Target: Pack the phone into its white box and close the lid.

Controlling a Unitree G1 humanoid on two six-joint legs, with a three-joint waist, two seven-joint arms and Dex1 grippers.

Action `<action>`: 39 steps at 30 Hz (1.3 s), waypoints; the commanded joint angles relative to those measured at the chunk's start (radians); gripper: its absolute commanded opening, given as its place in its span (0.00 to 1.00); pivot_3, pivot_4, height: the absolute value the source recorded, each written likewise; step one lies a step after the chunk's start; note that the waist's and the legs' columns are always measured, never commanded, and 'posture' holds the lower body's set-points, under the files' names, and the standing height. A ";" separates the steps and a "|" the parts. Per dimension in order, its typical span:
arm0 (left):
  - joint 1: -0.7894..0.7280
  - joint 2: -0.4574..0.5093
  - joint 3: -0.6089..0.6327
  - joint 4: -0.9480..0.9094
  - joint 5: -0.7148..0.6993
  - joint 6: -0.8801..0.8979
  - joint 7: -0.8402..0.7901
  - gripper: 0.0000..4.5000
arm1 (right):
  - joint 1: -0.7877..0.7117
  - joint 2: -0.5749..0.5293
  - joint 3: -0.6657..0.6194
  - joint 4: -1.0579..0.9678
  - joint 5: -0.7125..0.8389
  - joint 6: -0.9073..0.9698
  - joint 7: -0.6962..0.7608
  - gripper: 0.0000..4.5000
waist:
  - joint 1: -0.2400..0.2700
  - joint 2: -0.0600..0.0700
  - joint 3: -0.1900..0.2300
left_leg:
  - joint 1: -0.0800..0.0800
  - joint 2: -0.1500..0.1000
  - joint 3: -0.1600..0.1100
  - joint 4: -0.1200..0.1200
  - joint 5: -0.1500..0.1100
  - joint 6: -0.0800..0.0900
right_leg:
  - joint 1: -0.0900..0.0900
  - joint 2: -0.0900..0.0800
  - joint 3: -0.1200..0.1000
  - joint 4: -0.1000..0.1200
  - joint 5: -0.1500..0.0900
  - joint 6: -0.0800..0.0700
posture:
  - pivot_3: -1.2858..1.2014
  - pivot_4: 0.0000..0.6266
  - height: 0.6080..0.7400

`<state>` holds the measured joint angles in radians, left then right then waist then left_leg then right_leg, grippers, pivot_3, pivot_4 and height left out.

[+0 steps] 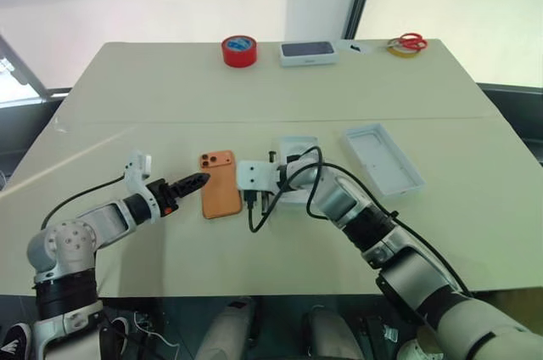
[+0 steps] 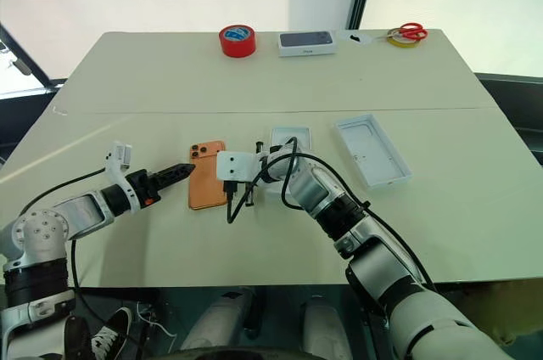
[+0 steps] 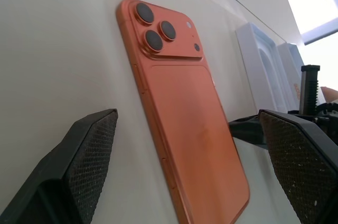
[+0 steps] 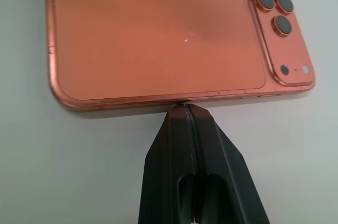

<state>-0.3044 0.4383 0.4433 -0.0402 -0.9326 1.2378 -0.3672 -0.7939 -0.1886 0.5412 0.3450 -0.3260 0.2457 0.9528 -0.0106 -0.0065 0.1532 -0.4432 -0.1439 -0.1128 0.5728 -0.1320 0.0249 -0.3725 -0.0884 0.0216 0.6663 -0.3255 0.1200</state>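
The orange phone (image 1: 221,183) lies back-up on the table, camera lenses at its far end. My left gripper (image 1: 197,180) is open, its fingers (image 3: 90,155) spread wide just short of the phone's left long edge. On the opposite side my right gripper (image 4: 185,106) is shut and holds nothing; its tips press the phone's right long edge. Farther right sits the taller-walled white lid. The shallow white box with a moulded recess inside sits just behind my right wrist, partly hidden by it.
At the table's far edge stand a red tape roll (image 1: 239,50), a dark-topped white box (image 1: 308,53), and red-handled scissors (image 1: 411,41) on a yellow tape ring. Black cables loop around my right wrist (image 1: 284,182).
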 commanded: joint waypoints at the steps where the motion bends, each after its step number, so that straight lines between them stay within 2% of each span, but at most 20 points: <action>1: 0.000 -0.039 -0.079 0.017 -0.005 0.070 0.012 1.00 | 0.004 0.013 0.003 -0.048 0.021 0.010 0.013 0.00 | 0.000 0.000 0.000 | 0.000 0.000 0.000 0.000 0.000 0.000 | 0.000 0.000 0.000 0.000 0.000 0.000 | 0.52 0.24 0.97; 6: -0.041 -0.099 -0.127 0.040 0.012 0.071 0.010 1.00 | 0.005 0.013 0.003 -0.044 0.017 0.008 0.005 0.00 | 0.004 0.002 -0.003 | 0.000 0.000 0.000 0.000 0.000 0.000 | 0.000 -0.001 0.000 0.000 0.000 0.000 | 0.52 0.24 0.97; 11: -0.081 -0.146 -0.089 0.070 -0.001 0.099 0.033 1.00 | 0.014 0.008 0.004 -0.050 0.009 0.008 0.000 0.00 | 0.017 0.002 -0.005 | 0.000 -0.001 0.000 0.000 0.000 0.000 | 0.001 -0.001 0.000 0.000 0.000 0.000 | 0.52 0.24 0.97; 19: -0.097 -0.112 -0.089 0.068 0.012 0.160 0.029 1.00 | 0.006 0.008 -0.004 -0.035 0.007 0.002 -0.005 0.00 | 0.017 0.001 -0.006 | 0.001 -0.001 0.000 0.000 0.000 0.000 | 0.001 -0.001 0.000 0.000 0.000 0.000 | 0.52 0.24 0.97; 27: -0.141 -0.122 -0.108 0.044 0.001 0.226 0.014 1.00 | 0.005 0.014 -0.002 -0.032 0.007 0.000 -0.005 0.00 | 0.017 0.001 -0.006 | 0.001 -0.001 0.000 0.000 0.000 0.000 | 0.001 -0.001 0.000 0.000 0.000 0.000 | 0.52 0.24 0.97; 39: -0.219 -0.178 -0.035 0.108 0.008 0.293 0.051 1.00 | 0.010 0.010 -0.007 -0.039 0.006 0.007 -0.005 0.00 | 0.023 0.001 -0.006 | 0.000 -0.001 0.000 0.000 0.000 0.000 | 0.001 -0.001 0.000 -0.001 0.000 0.000 | 0.52 0.24 0.97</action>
<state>-0.5084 0.3357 0.4817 0.0591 -0.8603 1.4507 -0.2763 -0.7811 -0.2142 0.5156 0.3339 -0.3317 0.2585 0.9593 0.0122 -0.0055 0.1476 -0.4428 -0.1445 -0.1128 0.5730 -0.1321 0.0250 -0.3717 -0.0895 0.0212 0.6656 -0.3255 0.1201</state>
